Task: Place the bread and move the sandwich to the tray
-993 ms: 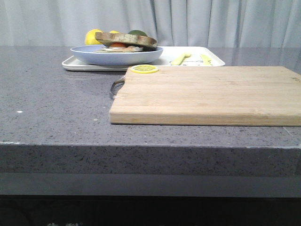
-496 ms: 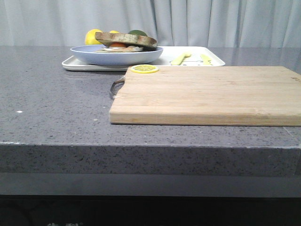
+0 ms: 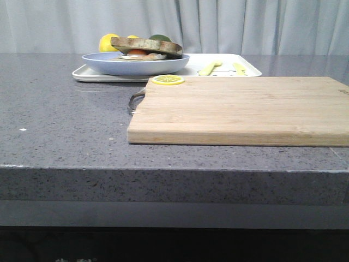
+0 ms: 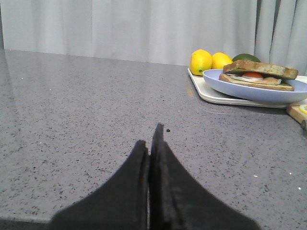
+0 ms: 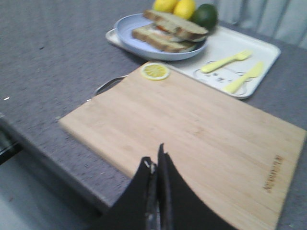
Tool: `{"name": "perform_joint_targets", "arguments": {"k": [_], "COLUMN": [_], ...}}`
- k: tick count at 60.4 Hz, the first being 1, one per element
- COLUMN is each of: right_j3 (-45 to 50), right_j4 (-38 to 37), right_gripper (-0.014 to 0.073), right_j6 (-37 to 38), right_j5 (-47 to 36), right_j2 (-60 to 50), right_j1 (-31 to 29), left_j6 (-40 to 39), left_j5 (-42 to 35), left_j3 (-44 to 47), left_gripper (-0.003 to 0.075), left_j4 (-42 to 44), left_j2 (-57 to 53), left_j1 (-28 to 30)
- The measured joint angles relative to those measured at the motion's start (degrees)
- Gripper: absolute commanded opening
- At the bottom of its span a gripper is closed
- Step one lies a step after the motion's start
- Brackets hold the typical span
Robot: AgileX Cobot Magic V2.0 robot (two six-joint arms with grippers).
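the sandwich (image 5: 170,29) is sitting in the plate (image 3: 134,64) on the tray (image 5: 249,56), looking soft and loose, so holding the stiff plate rim seems safer, while both grippers (image 4: 150,146) (image 5: 157,165) are staying closed and empty.

The sandwich (image 3: 146,47) sits on a blue plate (image 3: 135,64) on the tray (image 3: 223,70), behind the cutting board (image 3: 240,109).
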Motion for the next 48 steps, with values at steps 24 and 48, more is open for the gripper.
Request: {"name": "perform_joint_targets", "arguments": {"k": [24,48], "right_j3": [27.4,36.0], "right_j4": [0.1,0.6], "right_gripper": [-0.0067,-0.0067], "right_j6": [0.0,0.0], "right_j5": [-20.7,-28.5], "right_j2": [-21.1,-24.4], "right_j1": [-16.8,-17.4], "left_j6": [0.0,0.0], "left_j5": [0.0,0.1], "left_j3": [0.0,0.0], "left_gripper": [-0.0017,-0.0017], "left_j4": [0.0,0.0], "left_j2": [0.0,0.0], "left_j1": [0.0,0.0]}}
